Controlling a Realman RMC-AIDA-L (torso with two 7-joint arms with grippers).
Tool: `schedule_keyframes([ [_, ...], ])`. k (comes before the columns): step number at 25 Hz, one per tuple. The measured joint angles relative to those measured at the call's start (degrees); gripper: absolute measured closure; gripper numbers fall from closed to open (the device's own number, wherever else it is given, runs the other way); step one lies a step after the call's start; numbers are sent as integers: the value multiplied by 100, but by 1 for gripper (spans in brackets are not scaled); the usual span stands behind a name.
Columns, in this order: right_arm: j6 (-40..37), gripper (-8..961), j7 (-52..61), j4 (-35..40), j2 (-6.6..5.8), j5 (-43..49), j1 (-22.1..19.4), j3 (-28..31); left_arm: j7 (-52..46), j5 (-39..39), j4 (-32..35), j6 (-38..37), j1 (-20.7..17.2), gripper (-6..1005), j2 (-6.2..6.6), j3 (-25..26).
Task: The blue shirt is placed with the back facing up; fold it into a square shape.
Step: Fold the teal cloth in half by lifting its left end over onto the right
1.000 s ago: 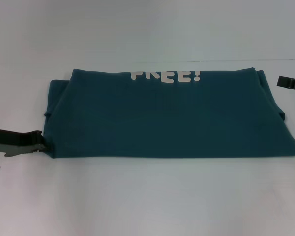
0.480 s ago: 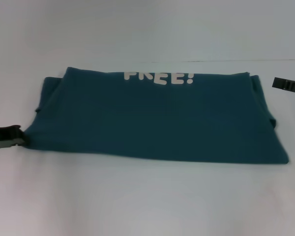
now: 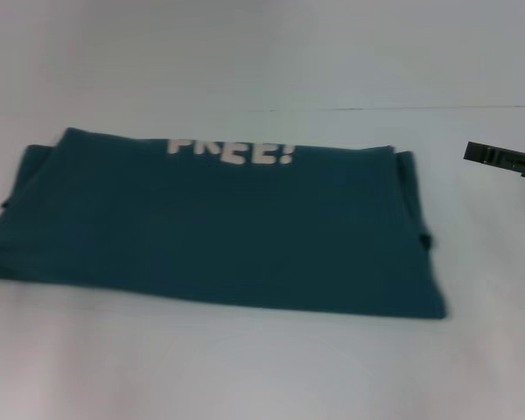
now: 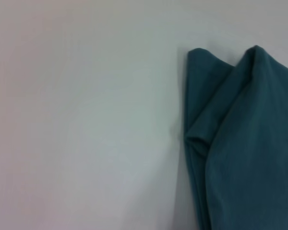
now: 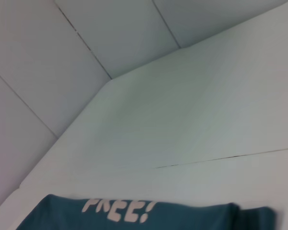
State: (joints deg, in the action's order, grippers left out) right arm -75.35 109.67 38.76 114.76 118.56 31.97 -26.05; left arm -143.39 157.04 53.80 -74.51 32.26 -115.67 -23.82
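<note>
The white table (image 3: pixel 245 367) is carrying everything in sight, its far edge meeting a pale panelled wall (image 5: pixel 86 38). The blue shirt (image 3: pixel 219 232) is lying folded into a wide, flat band across the table's middle and stretching toward its left edge, with the white "FREE!" lettering (image 3: pixel 230 150) showing along the fold nearest the far edge. At the shirt's right end, a second layer of cloth is peeking out just beyond the top layer. In the left wrist view, one end of the shirt (image 4: pixel 240 143) is showing as stacked folds with two rounded corners resting on bare table. The right pincer (image 3: pixel 505 159) is hovering over the table's right side, near the far edge, well apart from the shirt's right end and touching nothing; whether its fingers are apart or together cannot be told. The left pincer is appearing in none of the views. The right wrist view is showing the lettering (image 5: pixel 119 209) and the shirt's far fold.
</note>
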Motion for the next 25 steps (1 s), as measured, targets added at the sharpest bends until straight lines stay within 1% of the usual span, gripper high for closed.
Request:
schedule_keyframes([
  [3,2,50,-6,0,22,0,18,0,56,187,94,-42,-58,991,65,299],
  [6,3,51,-7,0,50,0,30,-4,89,270,154,-94,-99,991,97,458],
  [10,23,52,-52,-8,93,0,47,-27,117,292,185,-124,-119,991,95,463],
  [13,108,53,-64,-53,102,0,54,-52,156,254,179,-209,-91,991,85,425],
  [17,143,54,-88,-93,104,1,56,-58,262,-51,172,-445,-59,992,76,422],
  [18,144,55,-99,-95,105,1,56,-58,310,-287,169,-583,-42,992,72,424],
  [19,141,55,-117,-97,108,0,55,-56,310,-287,169,-583,-42,992,72,424],
  [20,136,55,-135,-99,110,1,57,-55,366,-538,165,-724,-20,992,65,427],
  [21,138,56,-158,-98,112,1,56,-52,616,-1449,162,-1202,101,992,-81,409],
  [22,133,56,-182,-99,114,1,56,-45,616,-1449,162,-1202,101,992,-81,409],
  [24,137,57,-216,-99,115,1,52,-41,840,-2240,120,-1424,275,992,-305,305],
  [25,139,57,-248,-98,115,1,48,-42,932,-2615,32,-1440,385,992,-438,169],
])
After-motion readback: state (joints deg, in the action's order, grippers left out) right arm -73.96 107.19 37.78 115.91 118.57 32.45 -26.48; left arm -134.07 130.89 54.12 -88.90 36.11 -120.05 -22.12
